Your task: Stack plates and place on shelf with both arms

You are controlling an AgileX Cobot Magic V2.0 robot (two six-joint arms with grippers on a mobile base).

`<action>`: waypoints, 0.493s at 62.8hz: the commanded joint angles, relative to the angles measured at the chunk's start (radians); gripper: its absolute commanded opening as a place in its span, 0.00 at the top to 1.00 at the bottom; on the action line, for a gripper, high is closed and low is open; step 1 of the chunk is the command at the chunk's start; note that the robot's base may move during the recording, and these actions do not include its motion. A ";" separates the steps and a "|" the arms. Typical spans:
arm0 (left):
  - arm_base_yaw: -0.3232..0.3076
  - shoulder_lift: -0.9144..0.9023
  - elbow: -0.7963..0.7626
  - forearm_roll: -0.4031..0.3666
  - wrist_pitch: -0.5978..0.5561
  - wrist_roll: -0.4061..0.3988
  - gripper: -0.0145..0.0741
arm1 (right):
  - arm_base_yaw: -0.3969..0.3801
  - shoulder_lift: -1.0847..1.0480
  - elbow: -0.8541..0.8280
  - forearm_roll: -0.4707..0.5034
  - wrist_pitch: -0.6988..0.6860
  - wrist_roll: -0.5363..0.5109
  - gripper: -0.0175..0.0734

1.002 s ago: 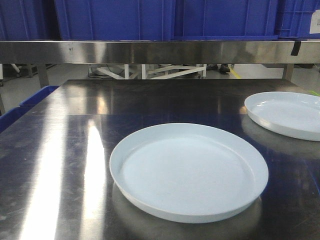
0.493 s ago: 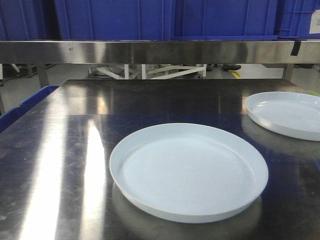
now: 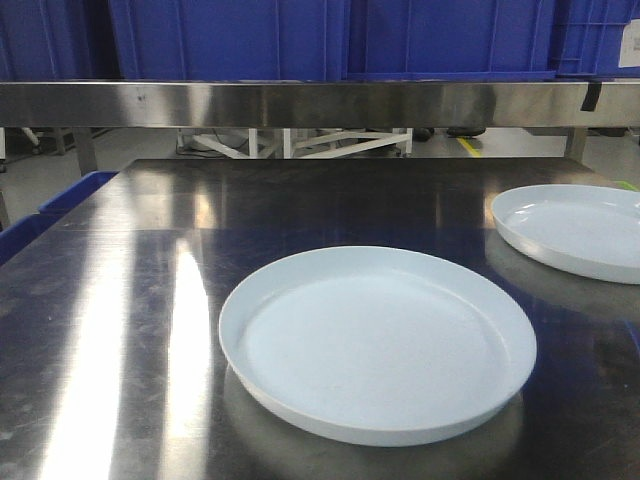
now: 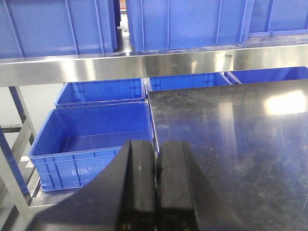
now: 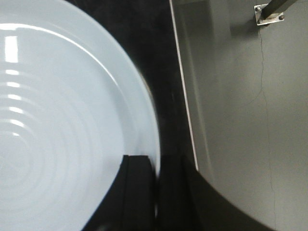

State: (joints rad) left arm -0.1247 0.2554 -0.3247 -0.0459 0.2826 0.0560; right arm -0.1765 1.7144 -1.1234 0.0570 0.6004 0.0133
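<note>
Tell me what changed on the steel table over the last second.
The pale blue-white round plate at the far right slid very slightly rightward; the right claw straddles its rim. The nearer identical plate, the brushed steel shelf and the blue plastic crates stayed put.

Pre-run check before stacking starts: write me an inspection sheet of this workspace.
Surface: dark steel tabletop, reflective, scuffed.
Job's things: near plate lies flat at centre. The far plate lies flat at the right edge, apart from it. They are not yet stacked. The shelf runs behind the table.
Clutter: nothing seen.
Hands: left hand shut on nothing, near the table's left edge. The right hand is shut on the far plate's rim.
Cables: nothing seen.
Surroundings: blue crates on the shelf, lower crates beside the table, grey floor.
</note>
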 commanded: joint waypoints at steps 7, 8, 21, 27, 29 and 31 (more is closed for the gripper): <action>0.001 0.008 -0.031 -0.004 -0.079 -0.007 0.74 | -0.002 -0.174 -0.022 -0.020 0.010 -0.013 0.75; 0.001 0.008 -0.031 -0.004 -0.079 -0.007 0.74 | 0.000 -0.187 -0.022 -0.020 0.016 -0.013 0.75; 0.001 0.008 -0.031 -0.004 -0.079 -0.007 0.74 | 0.085 -0.398 -0.022 -0.020 0.114 -0.013 0.75; 0.001 0.008 -0.031 -0.004 -0.081 -0.007 0.74 | 0.161 -0.478 -0.022 0.016 0.156 -0.013 0.75; 0.001 0.008 -0.031 -0.004 -0.081 -0.007 0.74 | 0.184 -0.499 -0.022 0.034 0.168 -0.013 0.75; 0.001 0.008 -0.031 -0.004 -0.081 -0.007 0.74 | 0.208 -0.520 -0.022 0.055 0.182 -0.013 0.75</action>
State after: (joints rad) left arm -0.1247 0.2554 -0.3247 -0.0459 0.2826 0.0560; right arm -0.0177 1.2736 -1.1214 0.0636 0.7911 0.0094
